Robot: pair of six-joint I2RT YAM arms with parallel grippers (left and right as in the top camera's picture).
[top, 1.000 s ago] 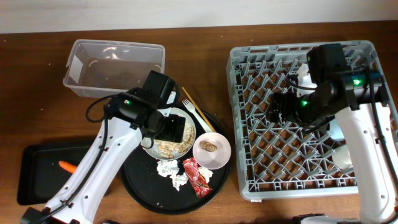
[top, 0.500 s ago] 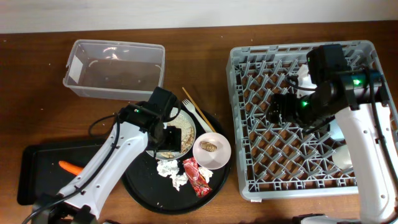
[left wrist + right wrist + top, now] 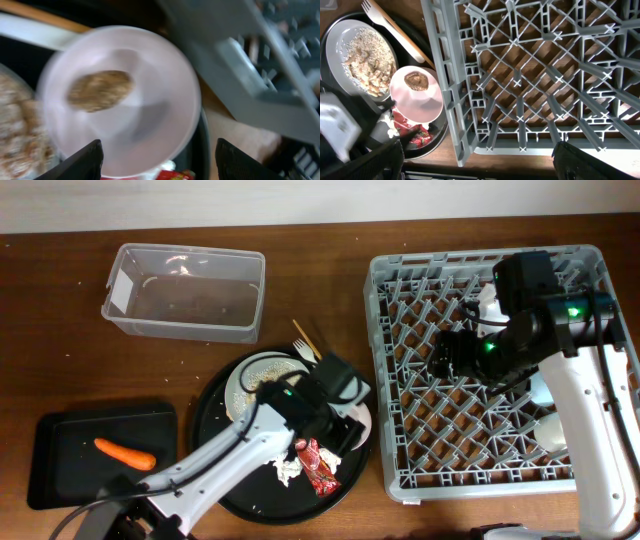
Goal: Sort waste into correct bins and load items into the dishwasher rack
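Note:
My left gripper (image 3: 342, 418) is open and hovers just above the small pinkish-white bowl (image 3: 125, 95), which holds the brown food lump (image 3: 100, 90); its dark fingers (image 3: 80, 164) stand on either side of the bowl's near rim. The bowl sits on the round black tray, right of the pale plate (image 3: 258, 375) with beige food scraps. The red wrapper (image 3: 320, 465) and white tissue (image 3: 283, 470) lie below it. The carrot (image 3: 125, 452) lies in the shallow black tray (image 3: 60, 480). My right gripper (image 3: 447, 358) is open and empty over the grey rack (image 3: 430, 430).
The clear tub (image 3: 185, 290) stands at the back left. The white fork and chopsticks (image 3: 305, 340) lie at the round tray's back edge. White cups (image 3: 487, 302) and a light blue cup (image 3: 540, 388) stand in the rack's right side. The rack's left wall is close to the bowl.
My left arm swung from over the plate rightward and now hovers over the bowl, uncovering the plate. The right arm has not moved.

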